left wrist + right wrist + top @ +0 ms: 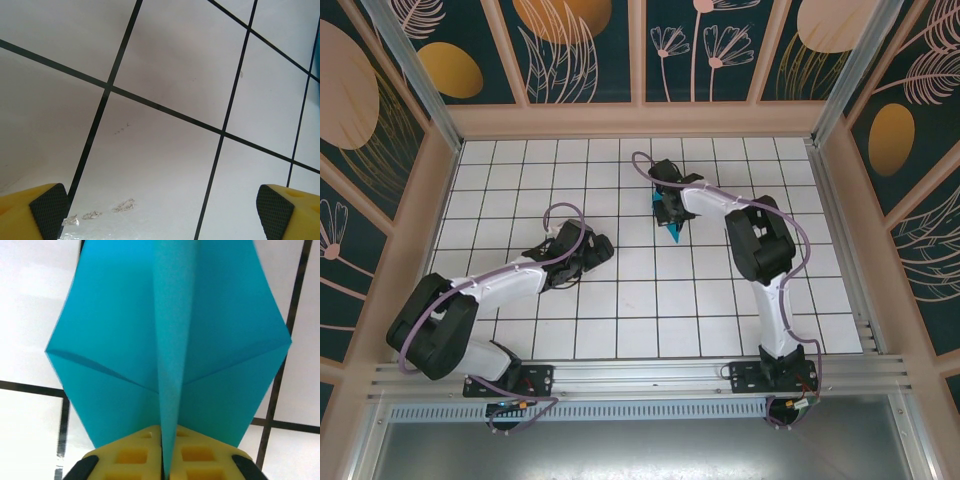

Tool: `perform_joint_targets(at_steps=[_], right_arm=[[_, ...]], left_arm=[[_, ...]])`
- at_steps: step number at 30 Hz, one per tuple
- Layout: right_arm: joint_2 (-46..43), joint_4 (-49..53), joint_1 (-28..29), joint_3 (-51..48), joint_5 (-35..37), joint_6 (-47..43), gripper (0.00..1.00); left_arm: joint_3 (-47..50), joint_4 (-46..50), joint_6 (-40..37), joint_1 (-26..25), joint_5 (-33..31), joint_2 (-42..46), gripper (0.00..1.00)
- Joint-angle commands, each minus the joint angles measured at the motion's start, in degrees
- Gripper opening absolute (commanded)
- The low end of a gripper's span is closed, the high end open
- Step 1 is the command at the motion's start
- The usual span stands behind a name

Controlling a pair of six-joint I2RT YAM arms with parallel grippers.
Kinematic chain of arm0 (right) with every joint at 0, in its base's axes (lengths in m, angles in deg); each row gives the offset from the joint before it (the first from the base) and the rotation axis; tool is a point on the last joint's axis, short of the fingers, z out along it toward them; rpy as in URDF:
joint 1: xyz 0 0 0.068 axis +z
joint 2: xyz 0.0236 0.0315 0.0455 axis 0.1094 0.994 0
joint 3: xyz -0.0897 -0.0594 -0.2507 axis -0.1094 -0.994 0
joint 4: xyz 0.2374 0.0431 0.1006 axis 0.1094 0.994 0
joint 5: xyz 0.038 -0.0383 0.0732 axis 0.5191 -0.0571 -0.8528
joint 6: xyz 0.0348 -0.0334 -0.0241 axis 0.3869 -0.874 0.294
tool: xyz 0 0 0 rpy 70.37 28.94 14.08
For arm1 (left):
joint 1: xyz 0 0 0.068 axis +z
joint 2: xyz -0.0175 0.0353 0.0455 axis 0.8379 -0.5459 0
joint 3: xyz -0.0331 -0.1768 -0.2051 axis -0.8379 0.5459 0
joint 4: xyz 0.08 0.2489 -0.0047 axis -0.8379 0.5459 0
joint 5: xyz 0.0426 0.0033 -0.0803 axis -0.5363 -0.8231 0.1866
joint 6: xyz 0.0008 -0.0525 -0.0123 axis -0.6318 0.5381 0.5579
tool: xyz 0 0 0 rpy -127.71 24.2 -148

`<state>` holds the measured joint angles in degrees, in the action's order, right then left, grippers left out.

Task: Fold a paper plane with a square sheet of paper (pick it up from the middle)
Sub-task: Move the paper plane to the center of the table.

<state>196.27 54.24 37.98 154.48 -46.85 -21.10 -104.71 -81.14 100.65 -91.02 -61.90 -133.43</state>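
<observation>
The square sheet of paper shows as a folded cyan-blue paper plane (115, 340), kite-shaped with a raised centre crease and wings spread to both sides. My right gripper (165, 462) is shut on that centre crease, its yellow fingers (130, 457) pressed against the fold. From above, the paper plane (673, 230) hangs pointed below the right gripper (667, 208), near the table's middle. My left gripper (160, 207) stands open over bare tiles, with nothing between its fingertips (47, 207). In the top view the left gripper (592, 250) sits to the left of the plane, about two tiles away.
The white tiled table (620, 310) has black grid lines and is boxed in by patterned walls (580, 50) at the back and sides. Small scuff marks (122, 205) lie on the tile under the left gripper. A metal rail (640, 375) runs along the near edge.
</observation>
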Motion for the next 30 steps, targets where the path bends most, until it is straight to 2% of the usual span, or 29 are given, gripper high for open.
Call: perform_joint_targets(at_steps=[1, 4, 10, 14, 17, 23, 27, 30], right_arm=[[2.7, 3.4, 0.0, 1.9, -1.1, 0.2, 0.15], [3.5, 3.4, 0.0, 2.0, -1.4, 2.2, 0.15], [4.3, 2.0, 0.0, 0.0, -1.9, 5.3, 0.08], [3.1, 2.5, -0.1, 1.0, -0.7, 6.8, 0.11], [0.1, 3.6, -0.1, 3.5, -0.1, 7.9, 0.18], [-9.7, 3.2, -0.1, 5.3, 0.1, 9.9, 0.42], [-18.1, 0.2, -1.7, 2.2, 2.5, 11.0, 0.57], [-26.1, -4.7, -2.8, -3.4, 8.1, 10.7, 0.66]], left_arm=[[-0.2, 0.7, -1.1, 0.3, 0.2, -0.9, 0.99], [-0.5, 0.7, -1.2, 0.4, 0.3, -1.4, 0.98], [-0.8, 0.8, -1.1, 0.3, 0.4, -1.7, 0.99], [-1.6, 1.6, -1.5, 0.3, -0.5, -1.3, 0.99], [-3.7, 3.8, -2.6, 0.5, -3.0, -0.7, 0.99], [-9.2, 8.4, -6.0, 2.0, -9.8, 1.7, 0.98], [-12.9, 10.9, -9.6, 3.7, -15.3, 3.5, 0.99], [-14.0, 11.5, -13.4, 5.0, -22.1, 5.9, 0.99]])
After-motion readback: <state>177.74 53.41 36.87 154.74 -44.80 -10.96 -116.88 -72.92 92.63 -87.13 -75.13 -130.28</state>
